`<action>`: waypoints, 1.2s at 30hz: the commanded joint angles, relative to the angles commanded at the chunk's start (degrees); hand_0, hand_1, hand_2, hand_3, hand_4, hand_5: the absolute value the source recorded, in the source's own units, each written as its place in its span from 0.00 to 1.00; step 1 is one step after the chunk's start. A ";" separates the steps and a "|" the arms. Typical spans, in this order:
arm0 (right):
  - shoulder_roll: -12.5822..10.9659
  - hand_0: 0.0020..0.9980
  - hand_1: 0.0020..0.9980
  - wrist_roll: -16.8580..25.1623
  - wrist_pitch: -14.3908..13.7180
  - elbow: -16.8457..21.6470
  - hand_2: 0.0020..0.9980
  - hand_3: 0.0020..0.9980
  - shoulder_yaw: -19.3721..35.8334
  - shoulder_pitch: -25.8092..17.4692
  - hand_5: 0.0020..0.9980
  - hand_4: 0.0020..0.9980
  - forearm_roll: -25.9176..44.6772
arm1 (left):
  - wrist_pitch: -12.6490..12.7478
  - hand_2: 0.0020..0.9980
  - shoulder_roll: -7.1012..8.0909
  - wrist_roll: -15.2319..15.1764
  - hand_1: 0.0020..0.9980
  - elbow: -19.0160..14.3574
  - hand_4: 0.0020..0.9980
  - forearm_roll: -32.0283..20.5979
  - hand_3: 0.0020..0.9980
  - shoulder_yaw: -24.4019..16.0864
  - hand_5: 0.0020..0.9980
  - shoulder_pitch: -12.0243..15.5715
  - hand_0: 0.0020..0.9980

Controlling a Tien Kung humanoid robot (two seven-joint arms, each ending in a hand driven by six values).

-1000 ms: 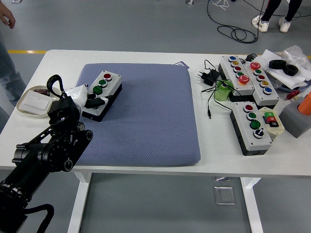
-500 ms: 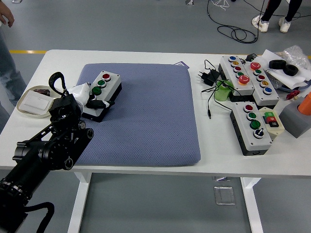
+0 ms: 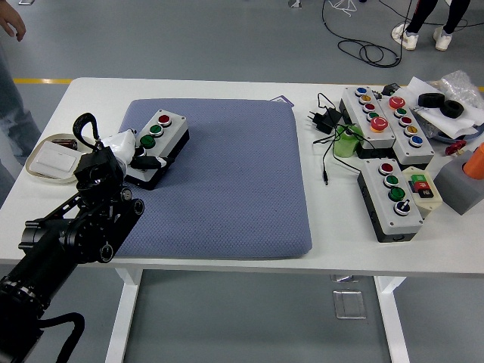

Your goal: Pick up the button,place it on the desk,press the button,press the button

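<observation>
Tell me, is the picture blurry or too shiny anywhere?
Head view: mostly sharp and evenly lit, with no harsh glare on the white table; the blue mat shows its dotted texture clearly; only soft shadows lie under the button box by the left robot hand.

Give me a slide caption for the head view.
Left robot hand grips the near end of a button box on a blue mat.

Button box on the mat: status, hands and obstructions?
Left hand at the near end of the button box, fingers on it. Right hand out of view. Box on the blue mat, red and green buttons up. Nothing blocking.
</observation>
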 joint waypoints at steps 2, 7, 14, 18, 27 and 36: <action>-0.02 0.65 0.64 -0.01 0.04 0.00 0.67 0.58 0.04 -0.04 0.24 0.38 -0.08 | 0.16 0.75 0.00 -0.15 0.54 -0.08 0.71 0.00 0.93 0.01 0.27 -0.01 0.51; -0.02 0.65 0.64 -0.05 0.07 0.00 0.67 0.58 0.18 -0.09 0.24 0.38 -0.35 | -0.67 0.75 0.00 -0.51 0.54 0.00 0.71 0.00 0.93 0.35 0.27 -0.09 0.51; -0.07 0.65 0.64 -0.03 0.11 0.00 0.67 0.58 0.24 -0.25 0.23 0.38 -0.56 | -1.19 0.35 0.00 -1.19 0.28 0.26 0.45 0.00 0.55 0.51 0.00 0.00 0.34; -0.02 0.65 0.64 -0.02 0.08 0.00 0.67 0.58 0.27 -0.16 0.23 0.38 -0.53 | -0.04 0.35 0.00 -1.74 0.28 0.30 0.45 0.00 0.55 0.59 0.00 0.08 0.34; 0.00 0.65 0.64 -0.05 0.10 0.00 0.67 0.58 0.37 0.08 0.23 0.38 -0.57 | 1.13 0.20 0.00 -3.09 0.14 0.90 0.27 0.00 0.30 0.65 0.00 -0.31 0.20; 0.01 0.65 0.64 -0.04 0.07 0.00 0.67 0.58 0.63 0.14 0.23 0.38 -0.81 | 0.66 0.14 0.00 -4.27 0.06 1.74 0.00 0.00 0.25 1.06 0.00 -0.34 0.06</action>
